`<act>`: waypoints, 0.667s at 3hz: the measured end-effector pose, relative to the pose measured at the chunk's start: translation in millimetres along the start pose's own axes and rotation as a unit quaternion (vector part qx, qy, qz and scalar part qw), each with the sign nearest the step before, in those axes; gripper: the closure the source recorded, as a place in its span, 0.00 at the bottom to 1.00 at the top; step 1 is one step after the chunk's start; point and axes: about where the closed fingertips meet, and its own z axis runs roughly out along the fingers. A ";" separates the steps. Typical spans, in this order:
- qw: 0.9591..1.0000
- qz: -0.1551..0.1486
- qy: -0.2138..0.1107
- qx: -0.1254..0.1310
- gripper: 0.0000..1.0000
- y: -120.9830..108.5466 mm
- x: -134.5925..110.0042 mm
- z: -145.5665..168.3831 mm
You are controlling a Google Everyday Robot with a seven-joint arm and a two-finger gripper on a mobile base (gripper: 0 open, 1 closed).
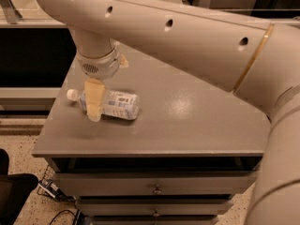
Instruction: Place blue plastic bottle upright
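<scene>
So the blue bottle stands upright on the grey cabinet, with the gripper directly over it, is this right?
No. The blue plastic bottle lies on its side on the grey cabinet, not upright. The gripper is directly over it, near its cap end, as the camera view shows.
</scene>
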 end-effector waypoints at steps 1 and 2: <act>1.000 0.003 0.009 -0.007 0.00 4.1 -9.0 11.7; 1.000 0.018 0.008 -0.019 0.17 6.0 -8.3 21.8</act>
